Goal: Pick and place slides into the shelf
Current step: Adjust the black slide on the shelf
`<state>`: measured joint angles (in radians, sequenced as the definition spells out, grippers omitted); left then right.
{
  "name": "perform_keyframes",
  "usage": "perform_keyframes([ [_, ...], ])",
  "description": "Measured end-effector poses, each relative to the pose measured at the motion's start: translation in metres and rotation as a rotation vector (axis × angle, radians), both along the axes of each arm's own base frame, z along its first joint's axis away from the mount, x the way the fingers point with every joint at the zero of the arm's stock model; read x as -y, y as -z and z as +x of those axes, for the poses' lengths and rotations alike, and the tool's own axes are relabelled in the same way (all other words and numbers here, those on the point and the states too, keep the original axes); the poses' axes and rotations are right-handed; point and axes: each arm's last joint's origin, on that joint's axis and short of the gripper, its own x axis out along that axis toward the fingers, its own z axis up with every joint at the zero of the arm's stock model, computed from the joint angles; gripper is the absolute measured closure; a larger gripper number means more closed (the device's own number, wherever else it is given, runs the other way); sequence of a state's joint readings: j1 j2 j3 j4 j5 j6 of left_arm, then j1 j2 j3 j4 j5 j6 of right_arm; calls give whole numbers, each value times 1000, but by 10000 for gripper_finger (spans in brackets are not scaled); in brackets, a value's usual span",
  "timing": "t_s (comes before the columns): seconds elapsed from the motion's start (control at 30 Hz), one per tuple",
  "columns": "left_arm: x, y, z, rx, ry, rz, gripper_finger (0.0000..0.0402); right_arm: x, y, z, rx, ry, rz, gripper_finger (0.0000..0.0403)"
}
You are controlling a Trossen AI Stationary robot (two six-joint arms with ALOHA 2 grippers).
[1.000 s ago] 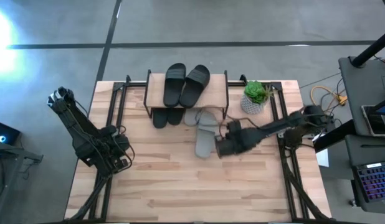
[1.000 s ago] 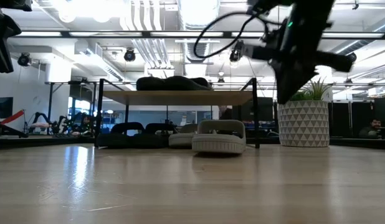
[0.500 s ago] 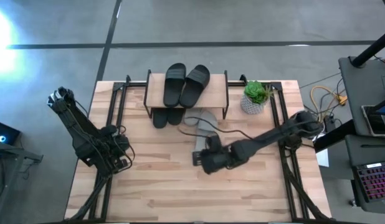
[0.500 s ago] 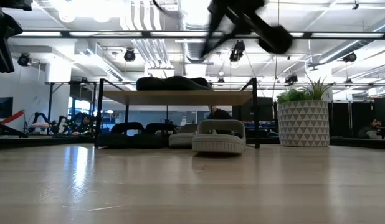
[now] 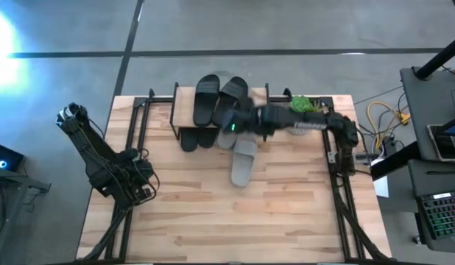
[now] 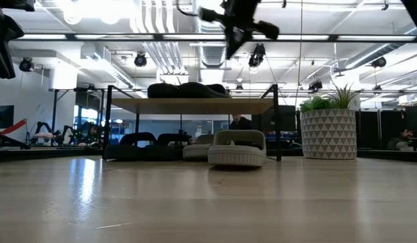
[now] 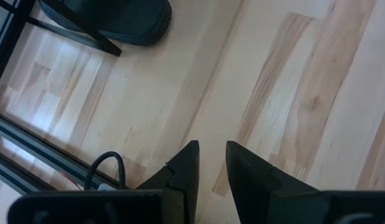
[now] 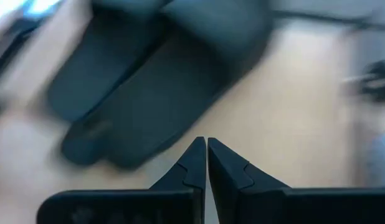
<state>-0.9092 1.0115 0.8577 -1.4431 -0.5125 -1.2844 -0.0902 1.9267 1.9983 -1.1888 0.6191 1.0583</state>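
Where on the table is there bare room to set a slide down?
Free: the wide wood nearer than the grey slide, between both arms. Crowded: the shelf, black slides on top, more beneath, right gripper above, plant beside.

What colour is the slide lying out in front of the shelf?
Pale grey-green; the slide shows best in the high view, lying on the table just in front of the shelf.

This is a robotics lab or open workshop hall. Exposed ceiling ducts [image 6: 158,50] and track spotlights [image 6: 140,60] hang over a polished concrete floor [image 5: 286,29], and another robot arm [image 6: 50,129] stands at a far workstation. Beside the wooden table [image 5: 191,213], a desk carries a laptop [image 5: 442,217] and loose cables [image 5: 382,114].
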Motion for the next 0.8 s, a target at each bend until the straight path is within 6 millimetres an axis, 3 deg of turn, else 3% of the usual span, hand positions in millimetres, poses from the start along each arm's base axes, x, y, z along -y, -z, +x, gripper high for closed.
perform_keyframes([
  [0.17,0,0,0,6,-16,-5,337,66,-15,-21,-45,71,39,394],
  [0.33,-1,0,0,19,-16,8,337,117,2,-26,-75,78,179,394],
  [0.6,-1,0,0,21,-24,3,337,157,36,-14,-191,72,212,394],
  [0.8,-1,0,0,25,-39,-4,336,181,47,-16,-263,92,194,394],
])
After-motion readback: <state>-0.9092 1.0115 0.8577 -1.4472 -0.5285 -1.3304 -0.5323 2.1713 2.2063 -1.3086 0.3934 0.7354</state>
